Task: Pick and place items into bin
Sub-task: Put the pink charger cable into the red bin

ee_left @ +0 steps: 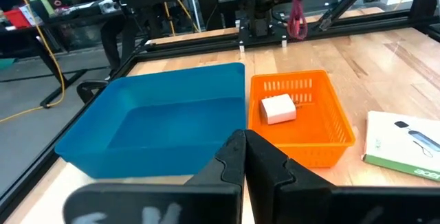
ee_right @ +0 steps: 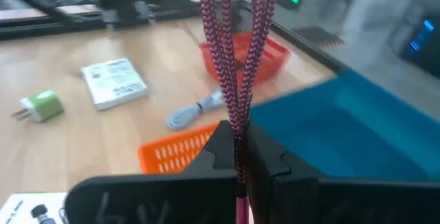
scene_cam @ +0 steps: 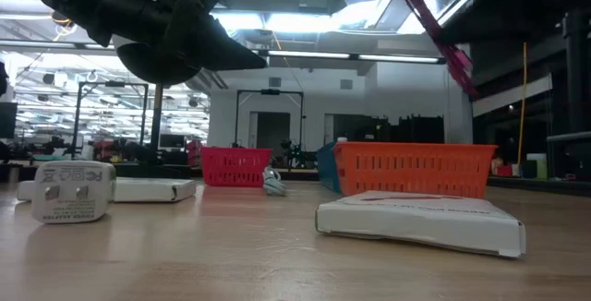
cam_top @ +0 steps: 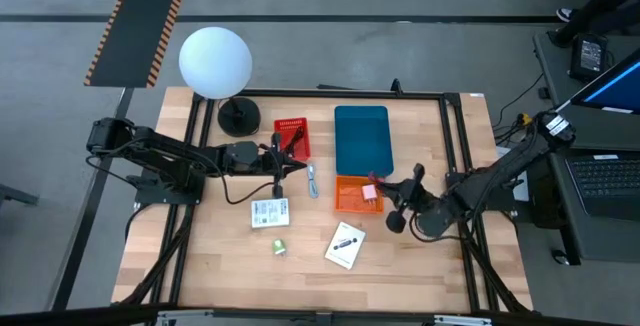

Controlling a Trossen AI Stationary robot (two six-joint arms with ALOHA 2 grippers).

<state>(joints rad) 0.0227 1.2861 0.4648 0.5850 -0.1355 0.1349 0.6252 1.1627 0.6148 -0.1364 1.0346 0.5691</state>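
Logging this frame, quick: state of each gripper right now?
Left gripper: shut, empty, near the red basket.
Right gripper: shut on the maroon cable, beside the orange basket.

Blue bin open-topped, orange basket and red basket alongside.

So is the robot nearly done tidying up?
Not yet. A white block sits in the orange basket. The right claw holds the maroon cable. Left on the table: a white card, another card, a green cube and a grey cable. The blue bin looks empty.
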